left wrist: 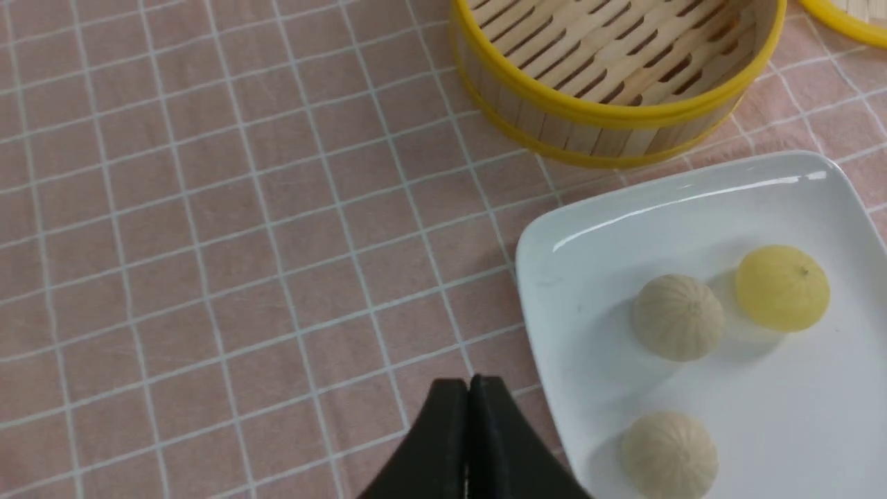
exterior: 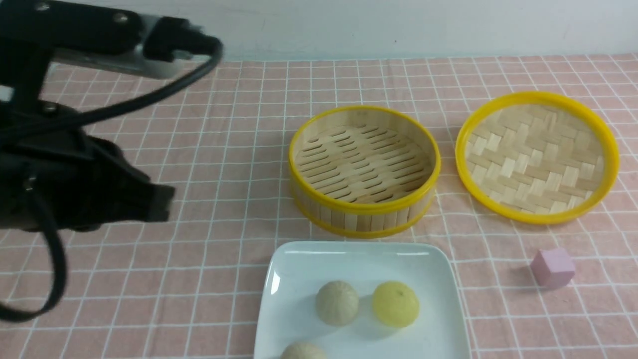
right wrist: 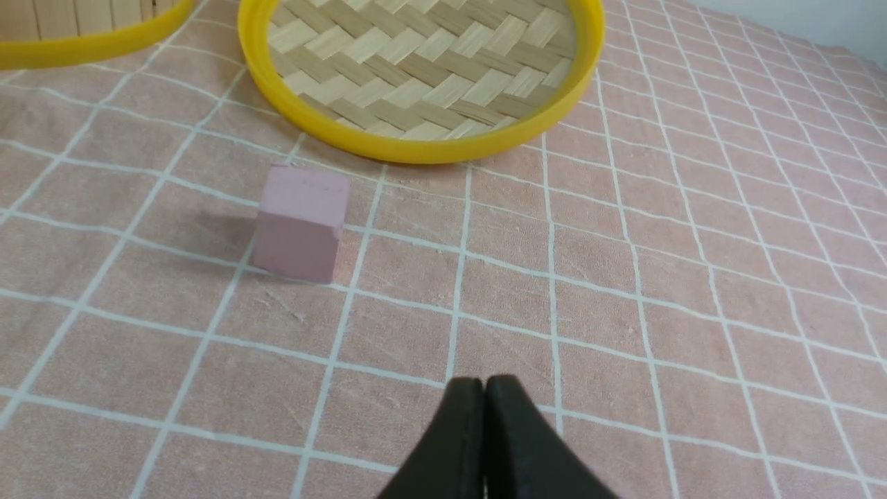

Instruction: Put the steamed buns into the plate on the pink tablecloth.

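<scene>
Looks basically done imo. All three steamed buns [left wrist: 678,317] are sitting inside the plate [exterior: 299,269]: two pale ones and the yellow bun [exterior: 395,303], none touching each other. The plate is lying on the pink tablecloth [exterior: 224,149] just in front of the bamboo steamer [exterior: 364,169], which is showing nothing inside. Steamer lid [exterior: 537,155] is lying beside the steamer, pink cube [exterior: 553,268] in front of the lid, away from the plate. Left tool [left wrist: 470,416] is hovering w/ jaws pinched together, holding nothing, just beside the plate edge. Right tool [right wrist: 485,416] is looking pinched too, empty, near the cube. Nothing left afaict except parking the arms.
</scene>
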Motion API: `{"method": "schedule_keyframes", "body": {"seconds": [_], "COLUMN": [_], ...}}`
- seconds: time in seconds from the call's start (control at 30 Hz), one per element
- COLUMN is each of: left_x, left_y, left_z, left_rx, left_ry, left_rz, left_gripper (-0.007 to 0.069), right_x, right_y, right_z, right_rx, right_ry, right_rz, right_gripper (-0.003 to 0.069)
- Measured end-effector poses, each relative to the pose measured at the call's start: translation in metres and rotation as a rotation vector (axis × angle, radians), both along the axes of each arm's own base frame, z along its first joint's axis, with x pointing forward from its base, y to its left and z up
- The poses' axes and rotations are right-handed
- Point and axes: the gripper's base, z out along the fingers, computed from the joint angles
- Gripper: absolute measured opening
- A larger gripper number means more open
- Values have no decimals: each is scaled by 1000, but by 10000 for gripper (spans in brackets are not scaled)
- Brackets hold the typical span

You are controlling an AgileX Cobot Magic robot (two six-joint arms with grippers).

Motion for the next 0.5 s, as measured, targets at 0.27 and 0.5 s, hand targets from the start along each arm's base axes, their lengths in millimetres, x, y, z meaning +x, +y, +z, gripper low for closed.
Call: {"method": "schedule_keyframes", "body": {"seconds": [0.27,0.5], "left_x": [-33,-56], "left_y": [27,45], "left_z": [5,-2], "left_rx": [-28,-48], "left_ry": [-37,-63], "left_rz": [15,21], "left_gripper": [32,33], "right_x": [0,0], "right_y": [0,3], "right_z": [0,0], "right_rx": [0,88], "right_ry": [1,0], "right_rz": [-1,0], "right_gripper": [35,40]}}
